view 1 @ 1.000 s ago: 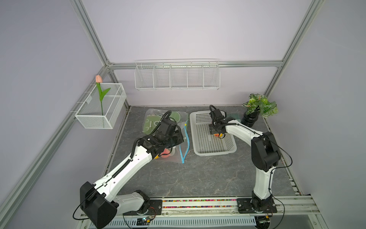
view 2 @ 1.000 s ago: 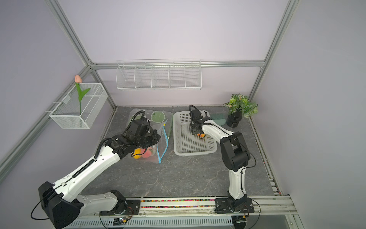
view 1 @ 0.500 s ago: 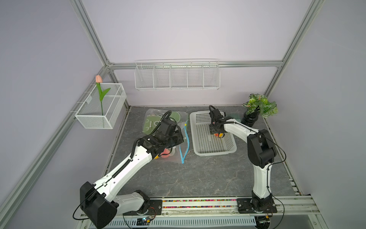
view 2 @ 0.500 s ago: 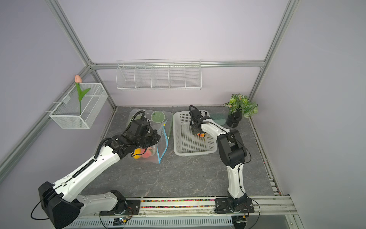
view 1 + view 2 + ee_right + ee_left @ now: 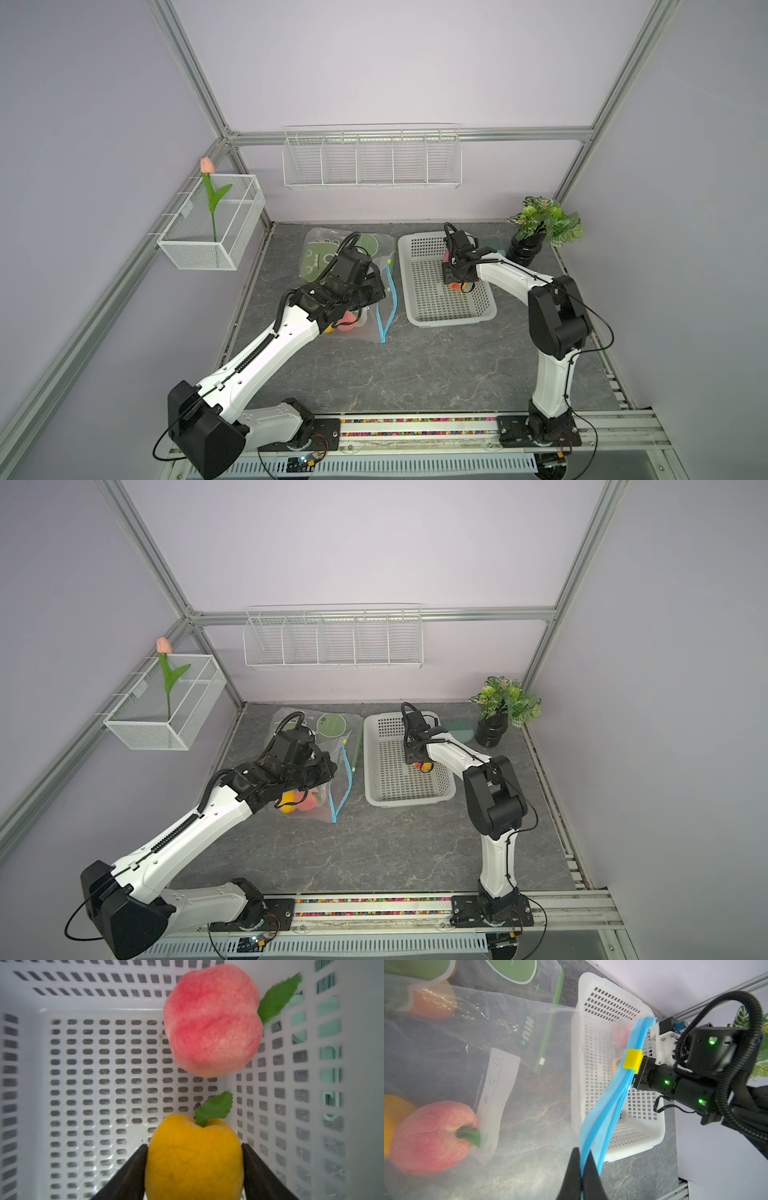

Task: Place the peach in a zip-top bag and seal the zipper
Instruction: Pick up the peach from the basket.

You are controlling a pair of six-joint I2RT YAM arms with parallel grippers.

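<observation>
Top views: left gripper at the mouth of the bag, centre of frame; its fingers are hidden under the wrist here; two fruits already inside, a bagged yellow fruit and a bagged pink peach; right gripper is down in the basket, right of centre; the fruit under it is mostly covered by the arm.

Left wrist: fingers pressed together on the blue zipper strip, bottom centre; the strip gapes; yellow slider sits toward its far end; so the bag is held open, not sealed; basket contents blurred through the plastic.

Right wrist: fingers against both flanks of the yellow peach, bottom centre; looks gripped; can't tell if it's off the basket floor; loose pink peach upper right, against the basket wall, untouched.

Status, my read: roughly midway; pick underway; carry, drop into the bag and zip are left; can't tell which peach the task means.
</observation>
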